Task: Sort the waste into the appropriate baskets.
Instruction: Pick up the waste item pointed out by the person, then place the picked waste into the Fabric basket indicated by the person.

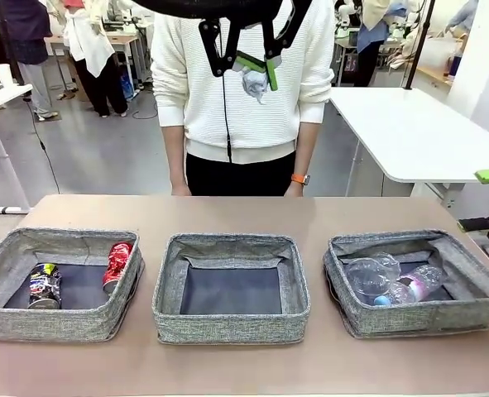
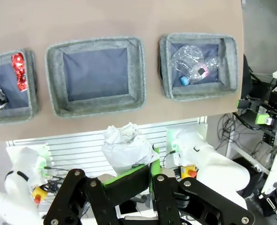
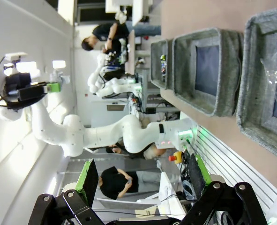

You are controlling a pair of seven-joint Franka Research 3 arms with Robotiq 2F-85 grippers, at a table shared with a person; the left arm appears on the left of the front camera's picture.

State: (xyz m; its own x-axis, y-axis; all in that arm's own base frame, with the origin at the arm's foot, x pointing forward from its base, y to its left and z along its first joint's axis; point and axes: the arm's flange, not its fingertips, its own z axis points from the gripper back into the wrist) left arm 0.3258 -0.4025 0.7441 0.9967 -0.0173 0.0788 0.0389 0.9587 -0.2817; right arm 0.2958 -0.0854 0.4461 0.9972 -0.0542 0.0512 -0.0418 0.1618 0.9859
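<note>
High over the near middle of the table, my left gripper (image 1: pixel 251 68) is shut on a crumpled white paper ball (image 1: pixel 253 83). From the left wrist, the paper ball (image 2: pixel 125 146) sits between the green pads, well above the three grey baskets. The left basket (image 1: pixel 54 324) holds a black printed can (image 1: pixel 44 286) and a crushed red can (image 1: pixel 117 265). The middle basket (image 1: pixel 230 327) has a bare dark bottom. A clear cup (image 1: pixel 366 275) and a pink-labelled bottle (image 1: pixel 416 285) lie in the right basket (image 1: pixel 418 318). My right gripper (image 3: pixel 140 185) stands open off the table's right side, holding nothing.
A person in a white sweater (image 1: pixel 227 99) stands at the far edge behind the held paper ball, hands down by the table. A white table (image 1: pixel 409 132) stands at the back right. Bare tabletop (image 1: pixel 244 215) lies between the baskets and the person.
</note>
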